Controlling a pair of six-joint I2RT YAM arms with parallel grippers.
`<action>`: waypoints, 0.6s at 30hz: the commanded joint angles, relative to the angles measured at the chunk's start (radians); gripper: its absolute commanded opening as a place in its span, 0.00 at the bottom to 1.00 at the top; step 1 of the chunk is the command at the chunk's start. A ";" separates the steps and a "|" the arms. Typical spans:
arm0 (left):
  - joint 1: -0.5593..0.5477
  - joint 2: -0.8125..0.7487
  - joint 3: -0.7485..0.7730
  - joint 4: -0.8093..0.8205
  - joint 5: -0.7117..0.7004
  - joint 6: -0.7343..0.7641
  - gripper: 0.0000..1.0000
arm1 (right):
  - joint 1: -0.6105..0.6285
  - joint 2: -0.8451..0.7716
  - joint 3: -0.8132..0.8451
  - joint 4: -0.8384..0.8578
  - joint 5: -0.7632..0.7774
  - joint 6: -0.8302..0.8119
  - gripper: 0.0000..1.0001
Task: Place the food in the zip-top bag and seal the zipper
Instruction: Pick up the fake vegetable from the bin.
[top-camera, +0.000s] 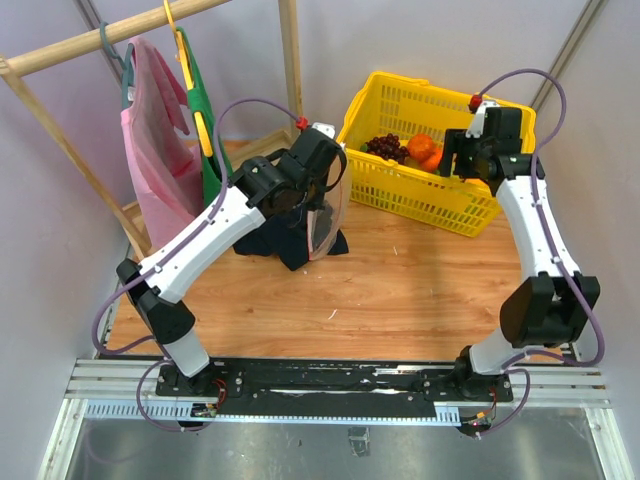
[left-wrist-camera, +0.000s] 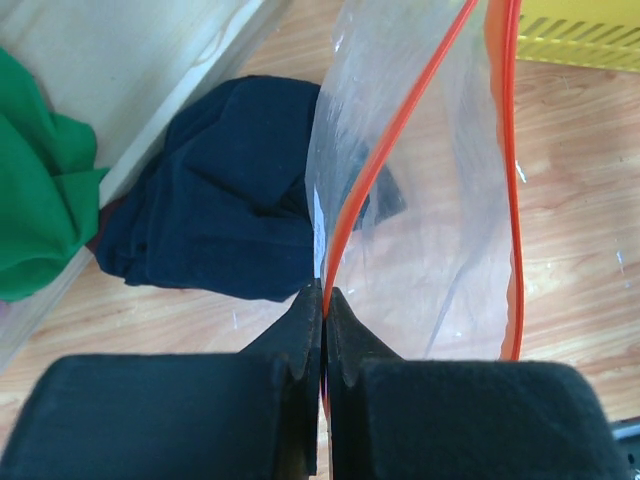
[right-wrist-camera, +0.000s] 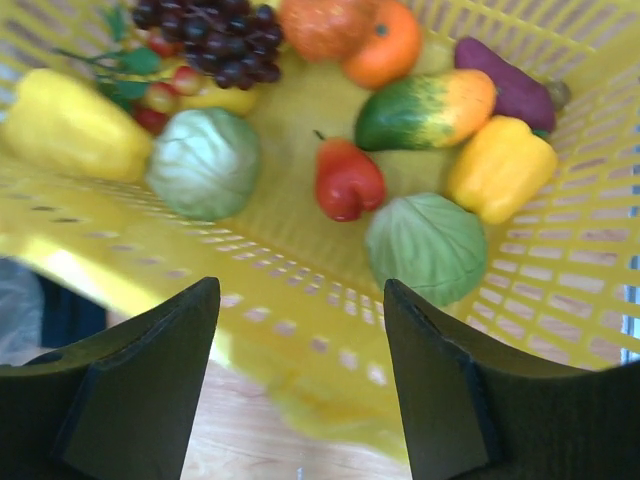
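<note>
Orange-red zipper halves are running lengthwise away from the left gripper, which is clenching one of them at its near end. The halves are spreading apart, so the mouth is gaping. Hanging from that grip, the clear bag is sitting just by a dark cloth. The right gripper is hovering, released and spread wide, over the yellow basket, where a green ball, yellow pepper, orange and eggplant are lying.
</note>
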 joint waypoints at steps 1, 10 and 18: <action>-0.006 0.022 0.061 -0.027 -0.080 0.054 0.00 | -0.090 0.061 0.063 -0.090 -0.021 -0.006 0.69; -0.006 -0.027 0.088 -0.049 -0.142 0.101 0.00 | -0.124 0.085 0.048 -0.281 -0.003 -0.007 0.72; -0.008 -0.084 0.031 -0.029 -0.013 0.123 0.00 | -0.123 -0.036 -0.108 -0.382 -0.016 0.011 0.73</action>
